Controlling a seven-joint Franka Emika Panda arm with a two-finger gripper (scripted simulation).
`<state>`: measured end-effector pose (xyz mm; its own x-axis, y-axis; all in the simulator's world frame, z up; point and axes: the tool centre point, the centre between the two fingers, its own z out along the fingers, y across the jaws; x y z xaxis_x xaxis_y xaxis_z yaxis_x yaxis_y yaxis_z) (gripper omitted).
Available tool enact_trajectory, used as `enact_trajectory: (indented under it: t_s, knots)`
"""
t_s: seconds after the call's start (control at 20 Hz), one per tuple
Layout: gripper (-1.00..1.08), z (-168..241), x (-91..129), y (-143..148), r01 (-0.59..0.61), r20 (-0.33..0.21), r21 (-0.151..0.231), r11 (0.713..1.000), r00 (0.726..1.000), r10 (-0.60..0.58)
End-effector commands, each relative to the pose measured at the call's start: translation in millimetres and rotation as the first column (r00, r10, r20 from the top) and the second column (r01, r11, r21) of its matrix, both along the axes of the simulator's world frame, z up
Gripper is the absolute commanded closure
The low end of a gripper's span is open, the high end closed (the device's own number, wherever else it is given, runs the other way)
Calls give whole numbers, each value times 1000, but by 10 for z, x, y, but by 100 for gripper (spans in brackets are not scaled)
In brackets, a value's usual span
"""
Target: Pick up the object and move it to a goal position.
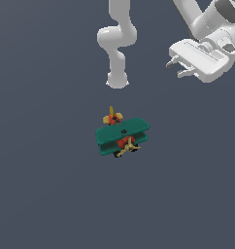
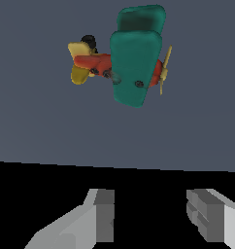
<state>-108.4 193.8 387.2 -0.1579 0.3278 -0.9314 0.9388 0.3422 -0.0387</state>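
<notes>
A small toy biplane (image 1: 122, 137) sits alone near the middle of a plain dark grey tabletop (image 1: 41, 194), with bare surface on every side of it. Its two green wings are stacked, the tan propeller faces the camera in the exterior view, and the yellow tail points toward the arm's base (image 1: 117, 80). No writing is readable on it. The white hand (image 1: 179, 66) hangs well apart from the plane, toward the exterior view's upper right, fingers (image 2: 104, 216) spread and holding nothing (only open air between them).
</notes>
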Motion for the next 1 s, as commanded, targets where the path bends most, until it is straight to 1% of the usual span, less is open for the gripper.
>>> enact_trajectory:
  t_s: [0.0,0.25,0.5,0.75,0.95]
  knots:
    - [-20,-112,11,7,-13,-45,-48,999,999,11]
    - [-20,-354,32,8,-41,-139,-138,990,990,22]
    - [-20,-616,50,-11,-74,-238,-220,973,971,21]
    - [-20,-894,60,-48,-112,-339,-294,949,941,6]
    - [-20,-1127,62,-92,-146,-419,-346,927,908,-14]
